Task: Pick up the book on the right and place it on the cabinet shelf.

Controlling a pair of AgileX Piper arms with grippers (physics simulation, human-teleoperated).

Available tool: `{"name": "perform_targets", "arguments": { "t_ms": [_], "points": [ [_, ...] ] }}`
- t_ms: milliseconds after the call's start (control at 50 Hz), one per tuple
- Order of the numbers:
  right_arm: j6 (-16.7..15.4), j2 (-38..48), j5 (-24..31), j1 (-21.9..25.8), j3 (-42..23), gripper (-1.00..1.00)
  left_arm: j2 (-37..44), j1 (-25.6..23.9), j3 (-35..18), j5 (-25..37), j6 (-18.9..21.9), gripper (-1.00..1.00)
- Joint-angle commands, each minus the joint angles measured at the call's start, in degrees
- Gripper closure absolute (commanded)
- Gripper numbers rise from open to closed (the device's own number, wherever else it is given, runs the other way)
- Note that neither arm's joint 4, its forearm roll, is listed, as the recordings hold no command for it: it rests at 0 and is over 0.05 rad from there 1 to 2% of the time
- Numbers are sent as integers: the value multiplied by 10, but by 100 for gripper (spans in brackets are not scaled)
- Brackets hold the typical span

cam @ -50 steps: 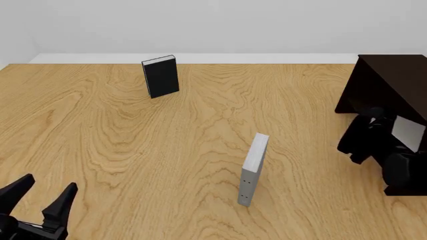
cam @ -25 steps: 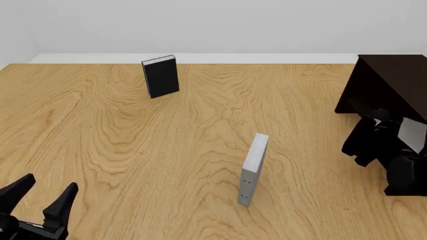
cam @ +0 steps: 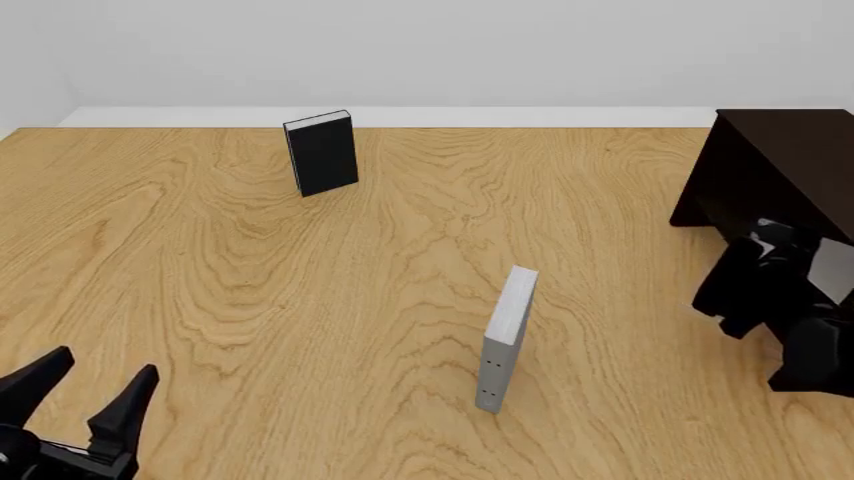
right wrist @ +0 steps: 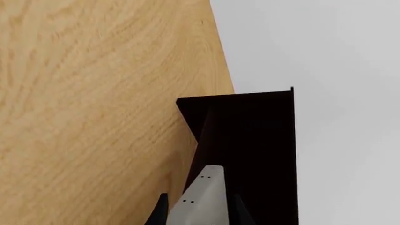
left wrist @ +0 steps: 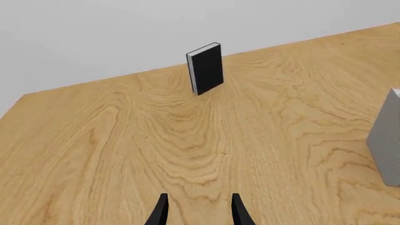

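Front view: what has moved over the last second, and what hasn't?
The right jaws, shut on the grey book, drifted a little to the right and toward the near edge, beside the dark cabinet. Nothing was picked up or let go. The left jaws stayed open at the near left. The black book and the thin grey book stood where they were.
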Motion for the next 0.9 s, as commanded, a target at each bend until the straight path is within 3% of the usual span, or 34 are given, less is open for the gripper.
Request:
{"name": "perform_targets", "arguments": {
  "t_ms": [20,280,420,600,900],
  "points": [
    [-4,3,2,-48,5,-100,-16,-2,0,10,-1,-100],
    [-6,-2,-3,-61,15,-100,-19,-2,0,14,0,-100],
    [-6,-6,-3,-65,20,-100,17,-4,0,-23,-1,-100],
    [-7,-11,-5,-70,27,-100,-21,-3,0,15,-1,-100],
    [-8,-17,-9,-80,39,-100,-23,-4,0,18,-1,-100]
  ]
}}
